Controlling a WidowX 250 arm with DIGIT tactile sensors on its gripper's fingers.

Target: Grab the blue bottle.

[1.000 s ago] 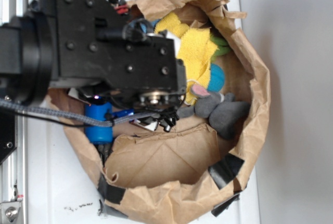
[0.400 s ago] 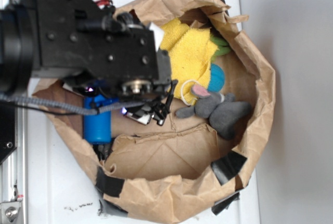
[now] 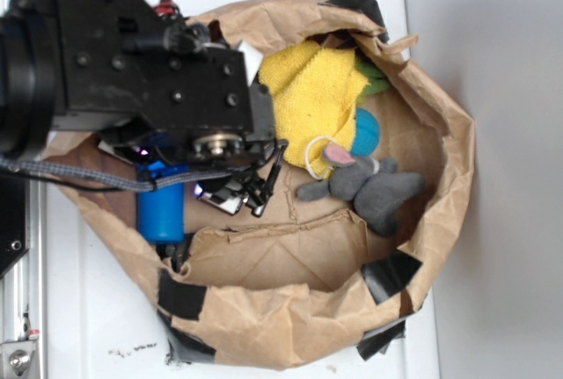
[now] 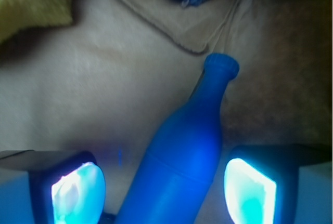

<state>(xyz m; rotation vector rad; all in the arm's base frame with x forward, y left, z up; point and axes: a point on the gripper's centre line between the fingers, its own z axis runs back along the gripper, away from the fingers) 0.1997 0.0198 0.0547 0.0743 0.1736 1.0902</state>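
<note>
Straddling the blue bottle (image 4: 182, 161) now — end effector (image 4: 164, 190) spread open, shifted left — bottle ungripped.

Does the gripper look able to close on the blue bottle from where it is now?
Probably yes. In the wrist view the blue bottle lies between the open gripper fingers, with nothing visible between pads and bottle.
</note>
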